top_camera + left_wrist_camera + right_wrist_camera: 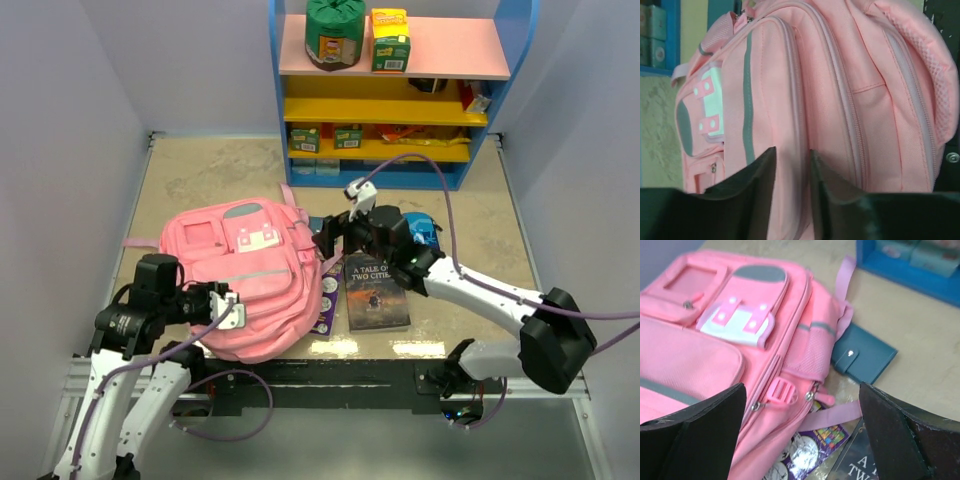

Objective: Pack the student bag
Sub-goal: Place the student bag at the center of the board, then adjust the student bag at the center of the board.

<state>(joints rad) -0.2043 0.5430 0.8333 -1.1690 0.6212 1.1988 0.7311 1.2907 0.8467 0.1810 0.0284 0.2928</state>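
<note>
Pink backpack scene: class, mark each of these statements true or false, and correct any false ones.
1. The student bag lies on the table with its front pockets facing up. True.
2. The right gripper is shut on a bag strap. False: its jaws stand wide open near the bag's edge and hold nothing.
3. A book titled "A Tale of Two Cities" lies on the table beside the bag. True.
4. The dark blue case is packed inside the bag. False: it lies out on the table beside the bag.
5. A colourful shelf unit stands at the far side of the table. True.
</note>
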